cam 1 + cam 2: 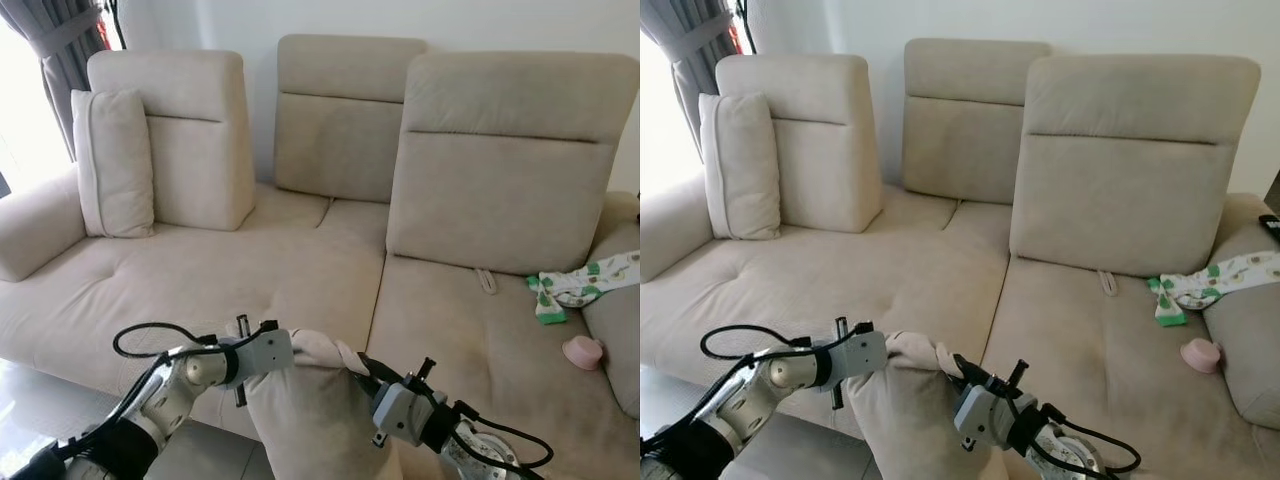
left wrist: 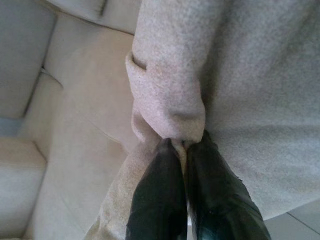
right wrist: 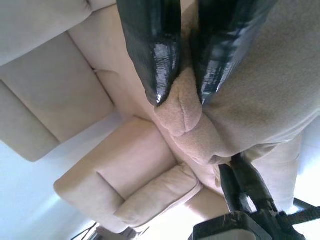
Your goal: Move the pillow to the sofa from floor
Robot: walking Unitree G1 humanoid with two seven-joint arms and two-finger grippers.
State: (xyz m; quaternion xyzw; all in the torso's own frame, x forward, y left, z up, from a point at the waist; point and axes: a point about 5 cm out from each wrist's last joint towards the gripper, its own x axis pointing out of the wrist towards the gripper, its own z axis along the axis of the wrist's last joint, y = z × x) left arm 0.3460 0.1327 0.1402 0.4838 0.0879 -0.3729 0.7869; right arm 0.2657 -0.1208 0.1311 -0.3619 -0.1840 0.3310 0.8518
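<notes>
The pillow [image 1: 305,405], judged soft, light and saggy, is pinched at its gathered top edge between the clenched left gripper [image 2: 184,147] and clenched right gripper [image 3: 181,97], with the sofa [image 1: 250,280] ahead.

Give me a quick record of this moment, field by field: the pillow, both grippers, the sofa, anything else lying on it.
pillow: beige pillow held up at the sofa's front edge
left gripper: left gripper shut on pillow fabric
right gripper: right gripper pinching the pillow's top fold
sofa: beige sofa
second cushion: upright cushion by far armrest
other items: green patterned cloth, pink object
</notes>
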